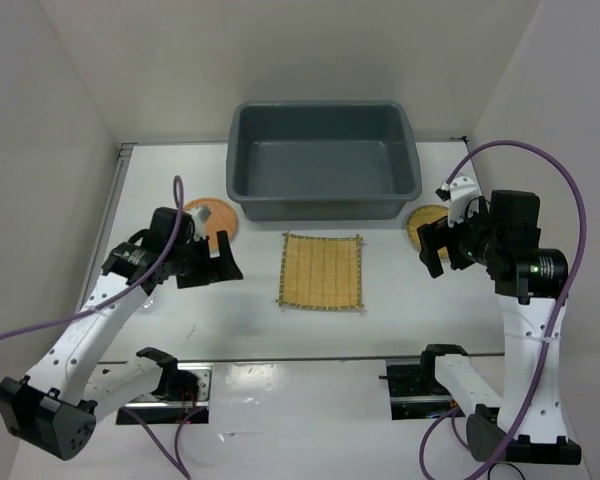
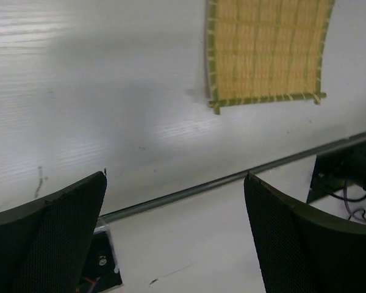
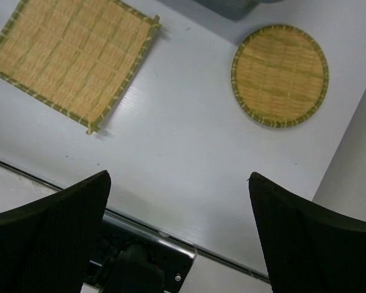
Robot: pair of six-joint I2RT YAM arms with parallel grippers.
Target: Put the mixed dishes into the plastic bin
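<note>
far across the worktop [image 1: 400, 310], plastic bin [image 1: 320, 207] unfilled; square mat [image 1: 321, 272] before it, round mat [image 3: 280, 75] right, orange disc [image 1: 202, 210] left. left hand [image 1: 218, 260] and right hand [image 1: 432, 252] hover open, empty, seemingly staged for grasping.

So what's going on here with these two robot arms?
They are meant to put dishes into the dark grey plastic bin, which looks empty. Nothing has been picked up yet: the left gripper and the right gripper both hang open above the table. The square bamboo mat lies in front of the bin, the round woven mat sits off to the right, and the orange-brown disc lies at the left, partly hidden by the left arm.
</note>
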